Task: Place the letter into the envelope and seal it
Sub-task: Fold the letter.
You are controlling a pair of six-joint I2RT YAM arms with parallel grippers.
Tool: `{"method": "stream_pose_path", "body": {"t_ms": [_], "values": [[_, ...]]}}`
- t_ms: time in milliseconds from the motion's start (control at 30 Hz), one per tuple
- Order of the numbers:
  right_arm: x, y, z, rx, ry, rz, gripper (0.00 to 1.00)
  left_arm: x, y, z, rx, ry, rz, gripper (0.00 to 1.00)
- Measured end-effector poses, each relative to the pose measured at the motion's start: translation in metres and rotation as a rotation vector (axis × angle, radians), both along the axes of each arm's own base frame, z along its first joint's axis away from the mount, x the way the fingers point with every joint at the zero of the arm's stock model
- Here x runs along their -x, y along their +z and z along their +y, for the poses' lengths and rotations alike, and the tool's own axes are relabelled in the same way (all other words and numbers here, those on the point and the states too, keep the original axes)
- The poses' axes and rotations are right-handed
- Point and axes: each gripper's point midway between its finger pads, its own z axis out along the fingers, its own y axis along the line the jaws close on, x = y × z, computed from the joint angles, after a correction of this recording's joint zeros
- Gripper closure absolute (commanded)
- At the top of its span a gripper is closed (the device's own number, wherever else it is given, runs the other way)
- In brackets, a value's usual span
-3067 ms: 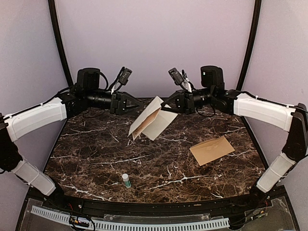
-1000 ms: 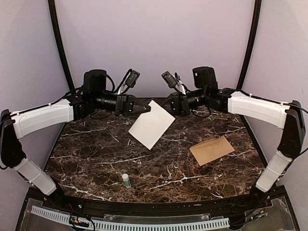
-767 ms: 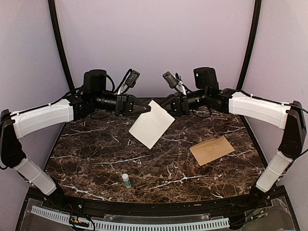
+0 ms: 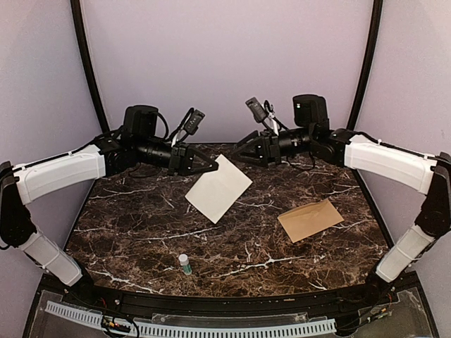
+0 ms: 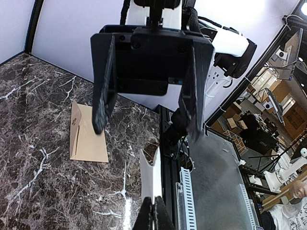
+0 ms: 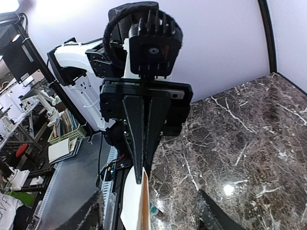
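Left hand (image 4: 210, 167) is pinched shut on the top corner of the cream letter (image 4: 219, 189), fingers together on the paper. The sheet hangs tilted from that grip over the back of the dark marble desk (image 4: 134, 225). Whether its low corner touches the desk, I can't tell. Near the front edge a small bottle (image 4: 184, 264) stands upright. Across the gap, the right hand (image 4: 242, 153) faces the left one, fingers spread apart, gripping nothing, just beside the letter's upper edge. Further right, the tan envelope (image 4: 310, 220) lies flat on the desk, well apart from the letter.
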Motion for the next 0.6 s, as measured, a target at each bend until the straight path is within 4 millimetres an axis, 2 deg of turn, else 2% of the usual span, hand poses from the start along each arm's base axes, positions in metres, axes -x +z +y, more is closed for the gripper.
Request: {"method": "stream_pose_path", "body": {"t_ms": [100, 233, 333, 467, 600], "values": [[0.008, -0.010, 0.018, 0.021, 0.045, 0.016, 0.47, 0.000, 0.000, 0.000, 0.000, 0.000, 0.000, 1.00], [0.014, -0.024, 0.031, 0.048, 0.079, 0.047, 0.62, 0.000, -0.001, 0.000, -0.001, -0.001, 0.000, 1.00], [0.016, -0.027, 0.034, 0.055, 0.091, 0.059, 0.67, 0.000, -0.002, 0.000, -0.005, -0.002, 0.003, 1.00], [0.016, -0.025, 0.034, 0.049, 0.094, 0.063, 0.67, 0.000, -0.004, -0.001, -0.008, -0.004, 0.007, 1.00], [0.016, -0.025, 0.035, 0.049, 0.094, 0.069, 0.74, 0.000, -0.004, -0.001, -0.009, -0.005, 0.006, 1.00]]}}
